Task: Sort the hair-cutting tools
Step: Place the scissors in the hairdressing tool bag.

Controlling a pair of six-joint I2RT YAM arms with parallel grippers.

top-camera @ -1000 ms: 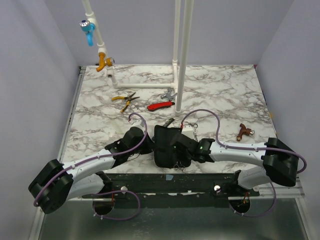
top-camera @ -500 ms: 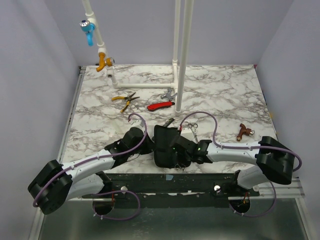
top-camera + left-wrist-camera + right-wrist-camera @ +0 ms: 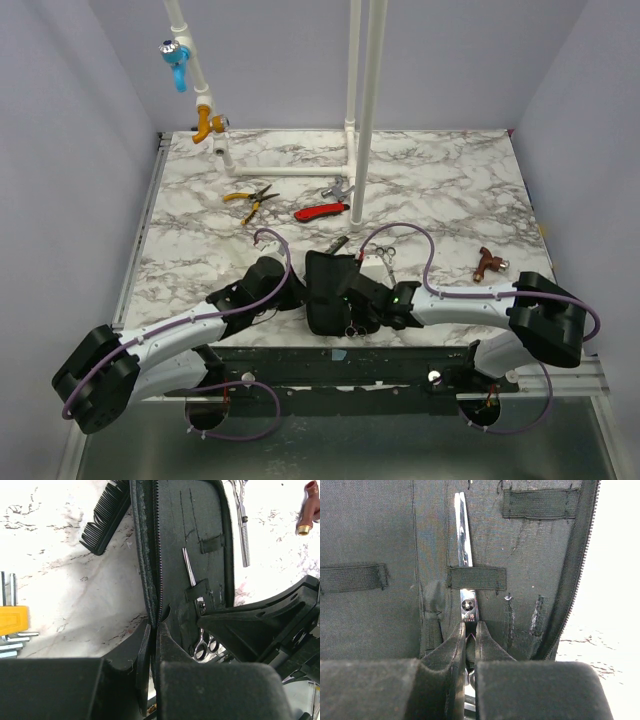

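Observation:
An open black case (image 3: 328,285) lies at the table's near edge. My left gripper (image 3: 152,636) is shut on its zippered left rim (image 3: 150,555); in the top view the left gripper (image 3: 302,292) sits at the case's left side. Small silver scissors (image 3: 463,535) lie inside under an elastic strap (image 3: 476,578). My right gripper (image 3: 470,635) is shut on them just below the pivot; from above the right gripper (image 3: 362,312) reaches in from the right. A black comb (image 3: 105,515) lies just behind the case. Thinning scissors (image 3: 243,525) lie right of it.
Yellow-handled pliers (image 3: 250,198), a red-handled tool (image 3: 322,211) and a grey fitting (image 3: 338,188) lie farther back. A brown tool (image 3: 488,263) is at the right. White pipes (image 3: 362,110) rise mid-table. A yellow hex-key set (image 3: 12,622) lies near my left gripper.
My right gripper has closed from open onto the silver scissors in the case and slid slightly left. The left gripper keeps its hold on the case rim.

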